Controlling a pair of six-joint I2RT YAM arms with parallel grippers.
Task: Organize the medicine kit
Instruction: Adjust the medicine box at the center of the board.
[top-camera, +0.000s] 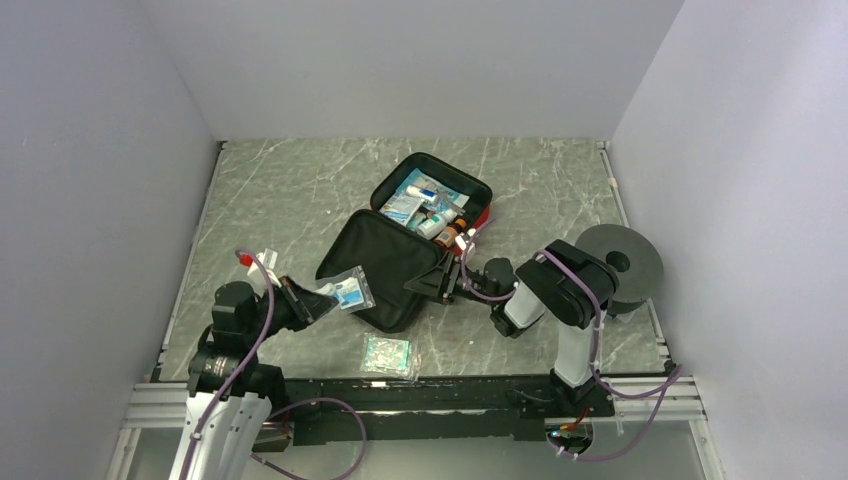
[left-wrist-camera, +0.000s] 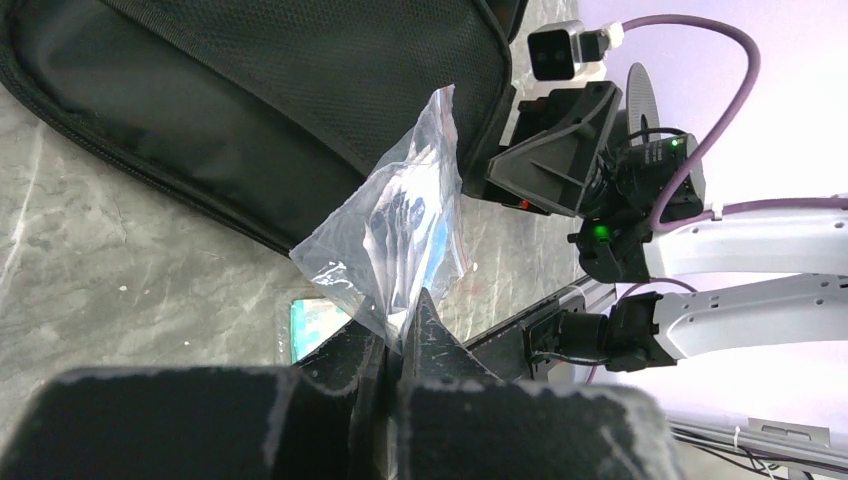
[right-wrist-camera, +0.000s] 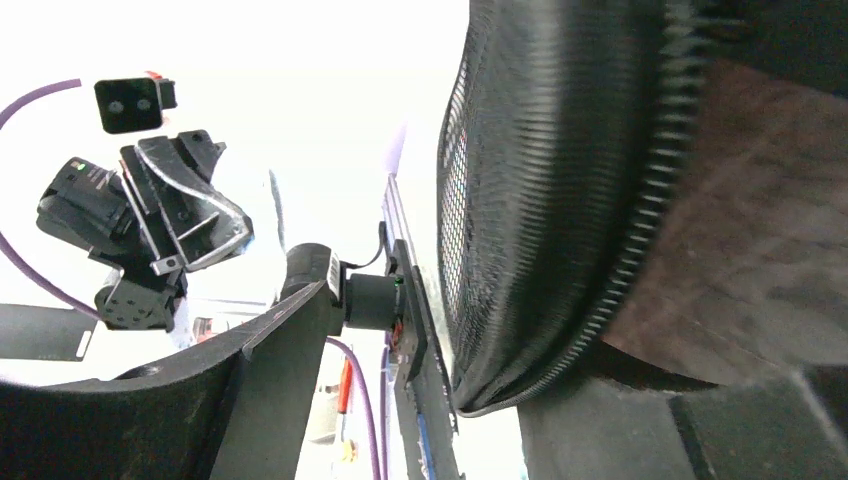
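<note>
- Here the left gripper (top-camera: 318, 298) is clamped on a clear pouch (top-camera: 350, 292), which hangs over the lid's 8 o'clock corner.
- The medicine kit (top-camera: 385, 255) lies open mid-table, its long axis running 7 to 1 o'clock. The filled half sits at 1 o'clock from that claw.
- The right gripper (top-camera: 447, 280) has its jaws apart, straddling the lid's 4 o'clock rim without pinching it.

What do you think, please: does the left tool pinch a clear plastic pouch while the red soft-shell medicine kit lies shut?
No: the red soft-shell medicine kit lies open, per the top external view; the left tool pinches the clear plastic pouch.
</note>
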